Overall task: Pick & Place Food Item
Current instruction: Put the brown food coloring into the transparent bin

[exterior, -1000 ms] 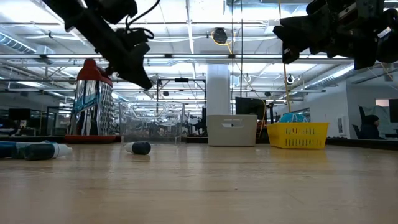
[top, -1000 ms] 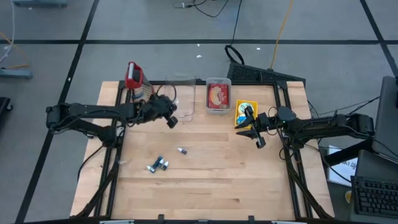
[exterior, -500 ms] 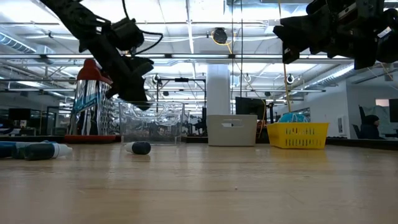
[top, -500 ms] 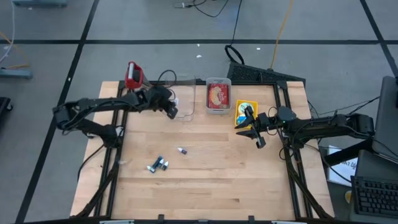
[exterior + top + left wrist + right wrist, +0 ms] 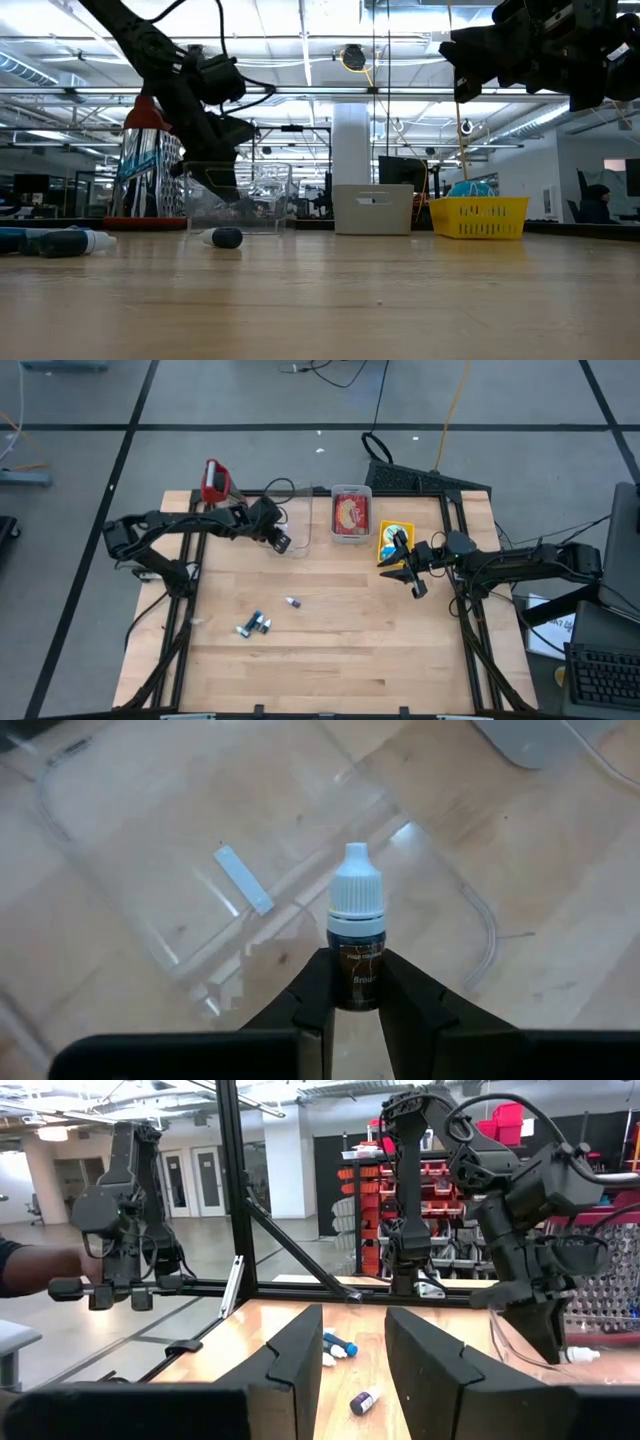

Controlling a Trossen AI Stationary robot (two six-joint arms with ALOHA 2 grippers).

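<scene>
- Over at the back of the table, the left gripper hangs right above the clear plastic box, fingers pinching a small dropper bottle by its dark body, white cap sticking out forward.
- Gripping it low on the body like that leaves the cap end free, so my guess is the bottle goes into the box cap first or gets dropped flat.
- From the low camera, the gripper sits down at the box's rim, so the drop-off looks close, but the bottle isn't let go yet.
- More little bottles lie loose on the wood: two bottles near the left-front, and one small bottle nearer the middle. Probably next in line.
- The right gripper waits just beside the yellow basket, fingers spread, holding nothing.
- A tub with a red pack inside and a red-topped grater stand along the back edge, out of the way.
</scene>
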